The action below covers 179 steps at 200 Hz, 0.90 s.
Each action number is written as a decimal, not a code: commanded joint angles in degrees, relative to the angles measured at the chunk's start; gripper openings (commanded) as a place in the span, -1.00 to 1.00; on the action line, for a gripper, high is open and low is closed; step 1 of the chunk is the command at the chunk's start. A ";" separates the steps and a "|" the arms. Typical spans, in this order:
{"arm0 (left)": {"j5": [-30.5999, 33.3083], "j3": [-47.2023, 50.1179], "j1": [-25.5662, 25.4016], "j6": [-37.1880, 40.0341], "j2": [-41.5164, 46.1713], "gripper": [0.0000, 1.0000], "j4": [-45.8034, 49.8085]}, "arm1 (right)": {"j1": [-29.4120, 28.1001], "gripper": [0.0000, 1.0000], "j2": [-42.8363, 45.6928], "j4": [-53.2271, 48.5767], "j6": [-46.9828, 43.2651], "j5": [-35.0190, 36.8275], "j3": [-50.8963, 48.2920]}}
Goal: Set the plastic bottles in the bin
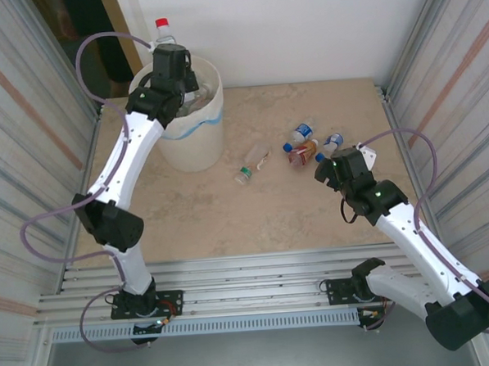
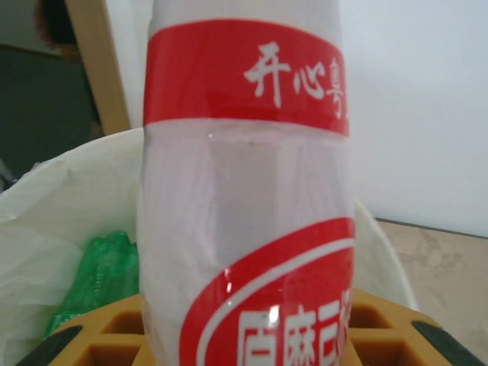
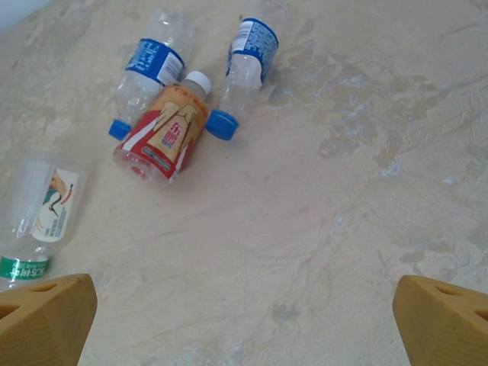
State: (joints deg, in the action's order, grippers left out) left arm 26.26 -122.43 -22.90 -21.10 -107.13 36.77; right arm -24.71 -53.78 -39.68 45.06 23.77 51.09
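My left gripper (image 1: 173, 65) is shut on a clear plastic bottle (image 2: 244, 191) with a red label and a red cap (image 1: 162, 23), held upright over the cream-white bin (image 1: 195, 149). Inside the bin's whitish bag (image 2: 53, 198) lies a green bottle (image 2: 103, 274). My right gripper (image 3: 244, 320) hangs open above bare table, a little in front of a small group: two blue-labelled bottles (image 3: 149, 69) (image 3: 248, 61) and an orange-and-red bottle (image 3: 168, 130). A clear bottle (image 1: 252, 166) with a green band lies to their left.
Corrugated metal walls (image 1: 20, 121) close in both sides, the right one (image 1: 460, 73) near the right arm. Aluminium rails (image 1: 250, 285) run along the near edge. Table surface (image 1: 254, 215) with four bottles on it stretches between the bin and the right arm.
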 commanded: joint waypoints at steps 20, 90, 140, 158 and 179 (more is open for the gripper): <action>5.55 -9.11 1.91 -4.02 -5.56 -0.30 10.23 | 0.31 0.96 1.20 -0.41 1.70 -0.47 -0.31; 7.52 -5.34 4.10 -6.83 -6.36 -0.23 13.59 | 0.34 0.96 1.59 -0.24 1.62 -0.64 -0.91; 8.53 -1.80 4.33 -8.73 -4.73 0.10 13.90 | 0.36 0.96 1.13 0.37 1.52 -1.33 -0.65; 8.84 -1.13 4.34 -9.22 -4.24 0.30 13.94 | 0.36 0.96 1.25 0.31 1.49 -1.31 -0.67; 8.95 -0.90 4.27 -9.47 -3.85 0.40 13.94 | 0.36 0.96 1.26 0.31 1.44 -1.41 -0.73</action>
State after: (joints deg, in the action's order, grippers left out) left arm 33.01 -123.92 -18.85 -29.06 -113.80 49.91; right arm -24.71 -52.99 -39.51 45.06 22.46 50.46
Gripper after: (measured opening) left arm 0.692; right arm 0.979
